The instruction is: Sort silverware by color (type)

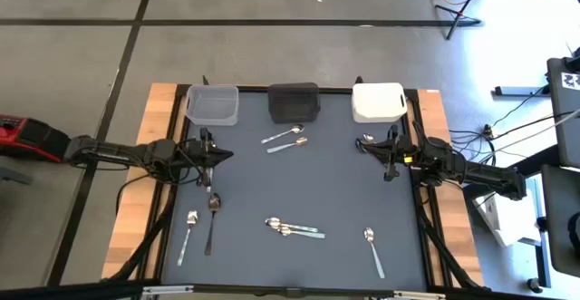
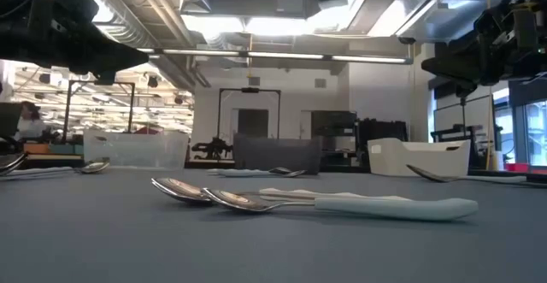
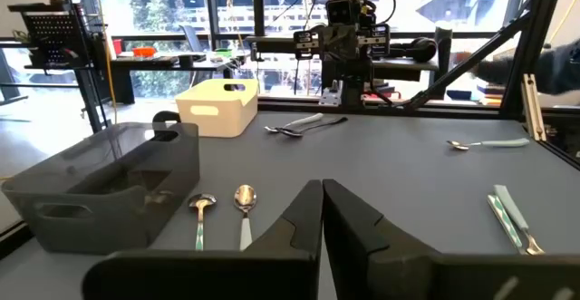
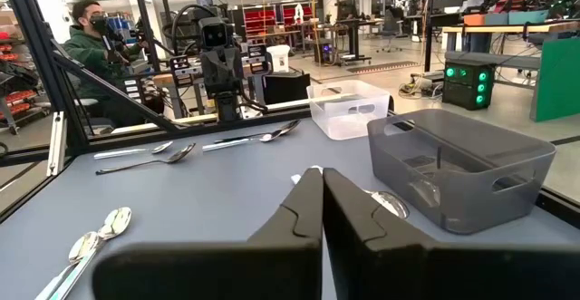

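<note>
Paired spoons [image 2: 256, 199] lie crosswise (bowls leftward).

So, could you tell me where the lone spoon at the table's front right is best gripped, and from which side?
Take the lone spoon at mid-handle, coming straight down from above. It lies flat on the mat with nothing touching it, bowl toward the bins and handle running toward the front edge. The slim handle suits a pinch across its width. The right gripper, hovering near the white bin, is probably the closer one.
</note>
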